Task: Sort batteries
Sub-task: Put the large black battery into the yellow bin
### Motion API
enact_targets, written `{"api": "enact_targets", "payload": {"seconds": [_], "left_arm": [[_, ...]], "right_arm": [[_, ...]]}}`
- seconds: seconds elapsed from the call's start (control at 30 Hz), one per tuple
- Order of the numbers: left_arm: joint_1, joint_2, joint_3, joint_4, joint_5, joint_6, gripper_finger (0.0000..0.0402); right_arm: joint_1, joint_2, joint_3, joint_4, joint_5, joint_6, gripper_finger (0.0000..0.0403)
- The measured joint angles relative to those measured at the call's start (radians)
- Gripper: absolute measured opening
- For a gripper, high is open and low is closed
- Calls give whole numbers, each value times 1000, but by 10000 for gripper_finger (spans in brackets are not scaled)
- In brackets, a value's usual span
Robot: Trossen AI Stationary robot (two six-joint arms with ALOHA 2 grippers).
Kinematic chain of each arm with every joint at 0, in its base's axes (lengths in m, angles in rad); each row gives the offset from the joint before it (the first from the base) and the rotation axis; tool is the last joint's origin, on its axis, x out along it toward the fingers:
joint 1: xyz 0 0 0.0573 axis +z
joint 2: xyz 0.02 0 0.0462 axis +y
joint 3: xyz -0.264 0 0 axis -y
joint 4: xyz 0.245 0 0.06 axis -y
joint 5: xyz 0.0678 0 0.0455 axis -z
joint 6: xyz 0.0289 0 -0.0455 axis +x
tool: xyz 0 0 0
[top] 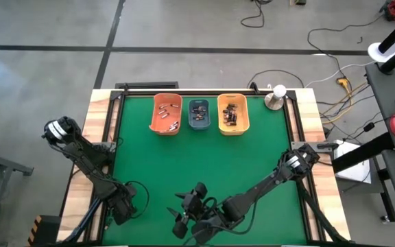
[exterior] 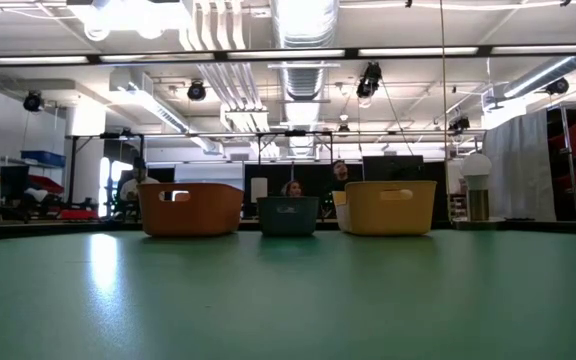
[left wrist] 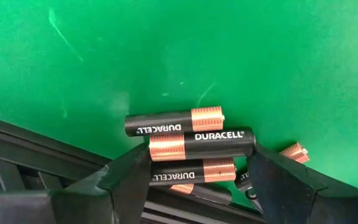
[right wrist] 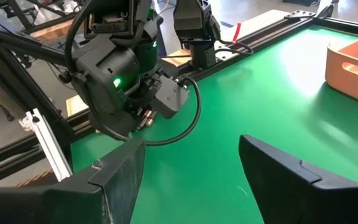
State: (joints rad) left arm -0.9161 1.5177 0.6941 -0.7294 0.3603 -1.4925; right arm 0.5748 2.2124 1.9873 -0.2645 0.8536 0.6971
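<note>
I'm looking down on the green table mat, framed by a wooden border. At its far edge sit three bins in a row: an orange bin, a smaller blue-grey bin in the middle, and a yellow-orange bin, each with small batteries lying inside.

My left arm is folded down at the near left corner of the mat, with the left gripper low over the edge. In its wrist view the left gripper has its fingers spread wide, one on each side of a cluster of Duracell batteries, black with copper ends, most lying flat on the mat by the black frame rail. One of them is held end to end between the fingertips, above the others.

My right arm reaches across the near edge, and the right gripper sits near the middle, well to the right of the left one. Its wrist view shows the right gripper parted, with only bare mat between the fingers.
</note>
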Motion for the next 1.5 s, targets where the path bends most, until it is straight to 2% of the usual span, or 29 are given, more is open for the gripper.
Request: {"api": "enact_targets", "payload": {"seconds": [0.27, 0.47, 0.73, 1.17, 1.5], "left_arm": [[0, 0, 3, -1, -13, -23, 245], [0, 0, 5, -1, -26, -35, 261], [0, 0, 5, -1, -32, -40, 263], [1, 0, 7, -2, -48, -57, 236], [2, -6, 7, -1, -69, -66, 258]], "right_arm": [[-4, 0, 0, 0, 0, 0, 263], [-4, 0, 0, 0, 0, 1, 254], [-6, 0, 0, 0, -22, 2, 248], [-6, 0, 0, 0, -23, 9, 248], [-6, 0, 0, 0, -23, 10, 251]]}}
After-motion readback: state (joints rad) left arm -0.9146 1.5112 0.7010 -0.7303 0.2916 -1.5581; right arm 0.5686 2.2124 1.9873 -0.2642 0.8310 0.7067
